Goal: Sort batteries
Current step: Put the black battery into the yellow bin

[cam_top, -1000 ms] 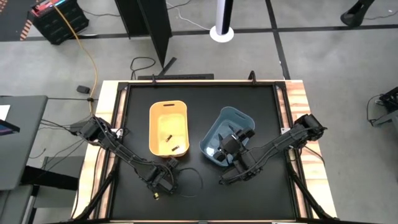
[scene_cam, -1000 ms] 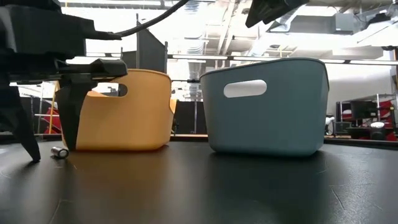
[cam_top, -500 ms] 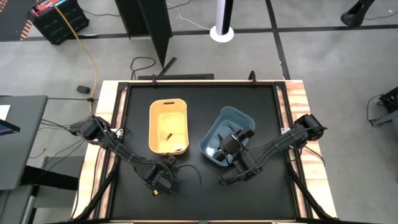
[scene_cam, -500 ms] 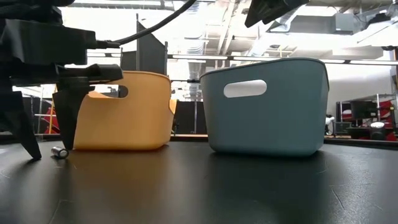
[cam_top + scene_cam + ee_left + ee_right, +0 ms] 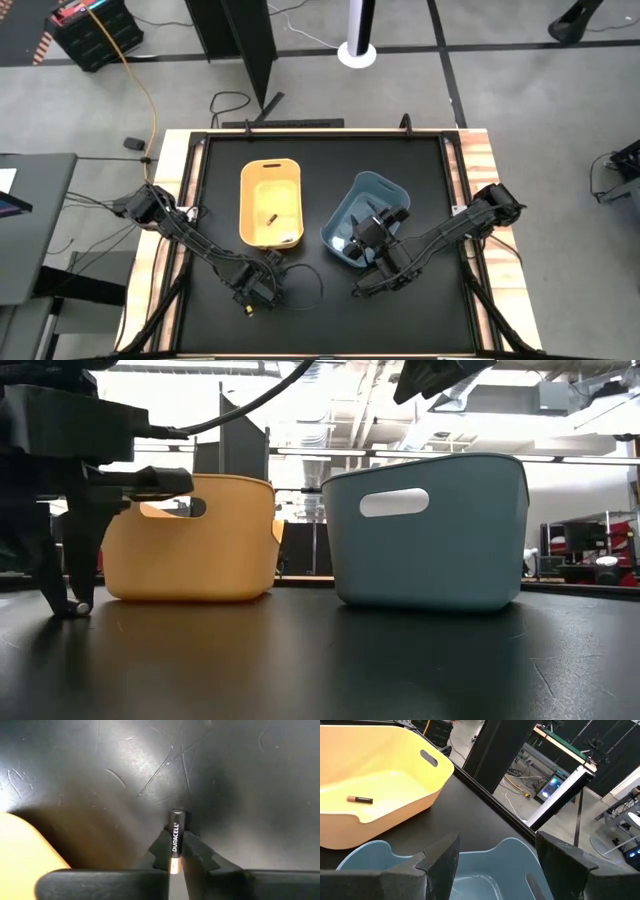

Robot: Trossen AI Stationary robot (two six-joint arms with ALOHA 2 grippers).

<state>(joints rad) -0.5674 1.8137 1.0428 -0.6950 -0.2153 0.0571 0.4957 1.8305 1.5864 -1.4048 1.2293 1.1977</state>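
One dark copper-tipped battery (image 5: pixel 175 840) lies on the black table; another battery (image 5: pixel 360 799) lies inside the yellow bin.

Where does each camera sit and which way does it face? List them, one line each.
High: overhead, straight down on the table; both arms show.
Low: table height, facing yellow bin and blue bin; left gripper at the table.
Left wrist: down at a battery between its fingers.
Right wrist: right gripper, open, over the blue bin.
Shared: both bins, in high, low and right wrist.

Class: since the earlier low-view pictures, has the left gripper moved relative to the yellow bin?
Yes. The left gripper has moved down to the table, away from the yellow bin, closing on the battery.
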